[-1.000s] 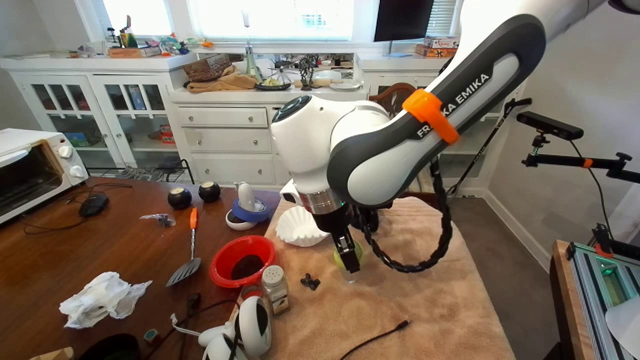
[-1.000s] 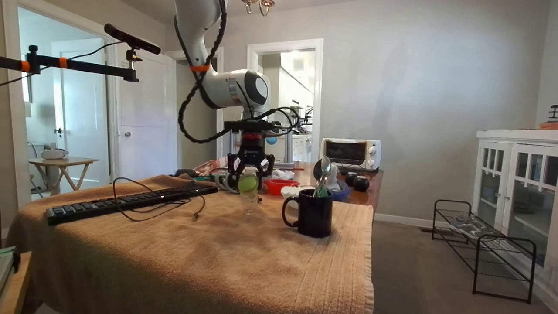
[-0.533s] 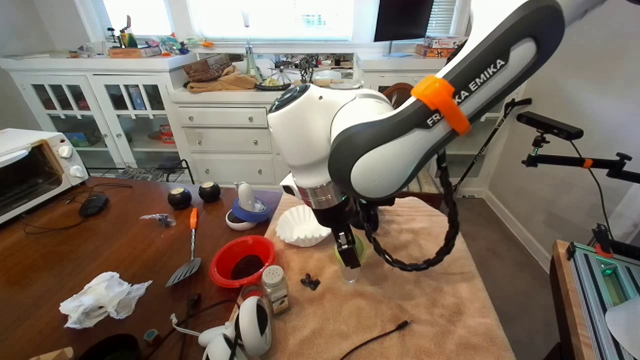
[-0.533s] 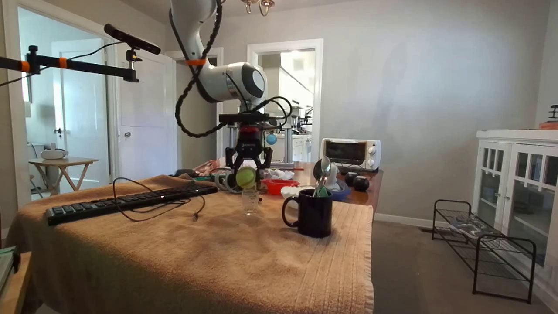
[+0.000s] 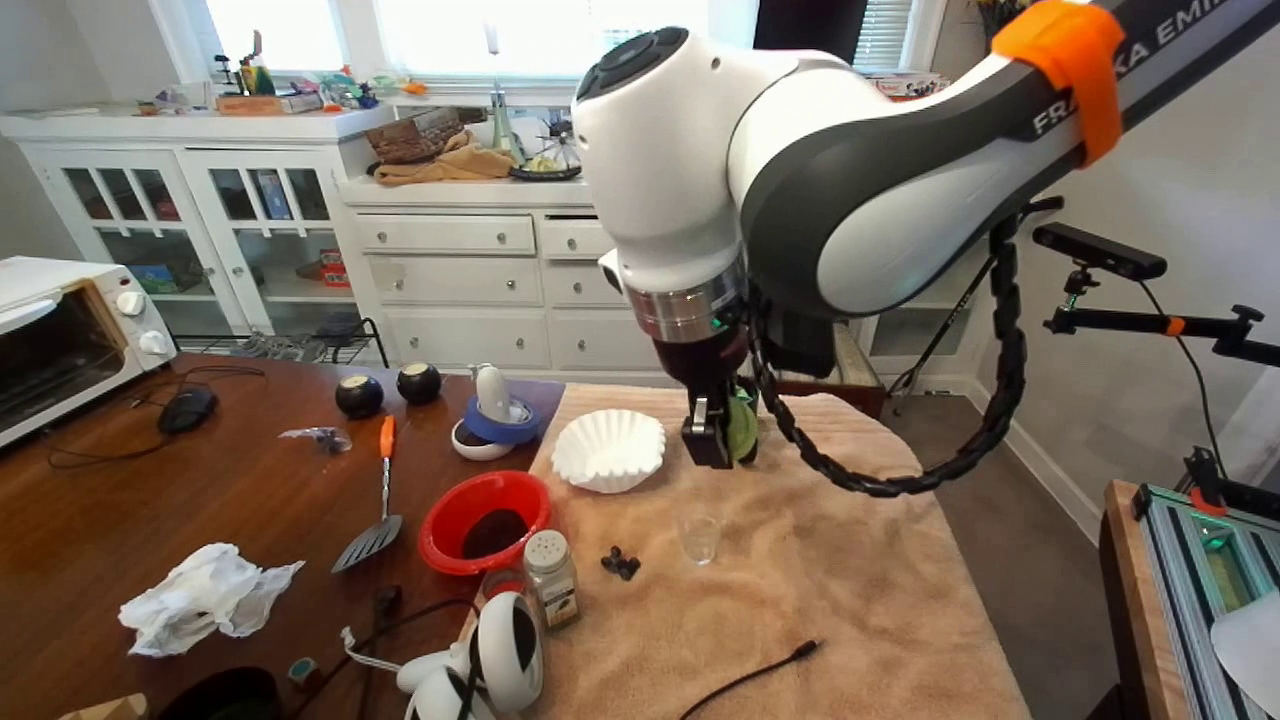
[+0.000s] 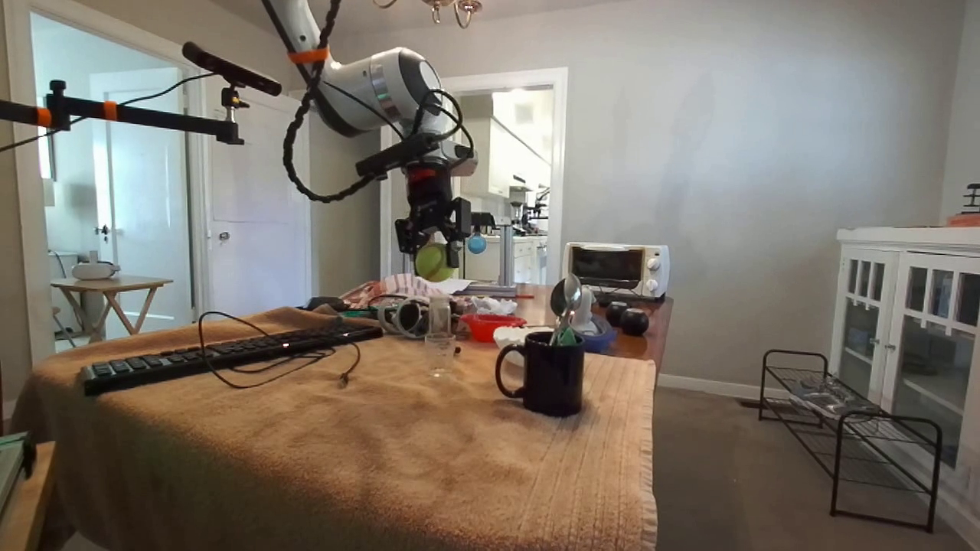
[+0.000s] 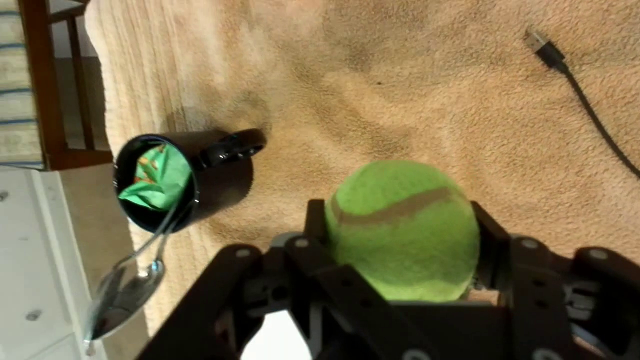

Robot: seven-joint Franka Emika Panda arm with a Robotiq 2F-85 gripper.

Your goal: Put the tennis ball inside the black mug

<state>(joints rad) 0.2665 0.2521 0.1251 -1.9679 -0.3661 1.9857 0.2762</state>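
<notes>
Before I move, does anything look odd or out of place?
Yes, the glossy black cylindrical mug: it already holds crumpled green material and shiny metal spoons that stick out, so the fuzzy yellow-green tennis ball may not fit. Small dark pieces also lie loose on the tan towel.

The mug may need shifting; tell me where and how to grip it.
Likely by the handle, from the side facing the keyboard: the mug stands upright, handle jutting that way, while spoons poking out the top would probably hinder a grip from above.

The tennis ball [image 7: 402,231] looks fuzzy, the black mug [image 6: 553,378] glossy, the spoons [image 7: 133,295] shiny metal, the towel [image 6: 383,451] rough cloth.
</notes>
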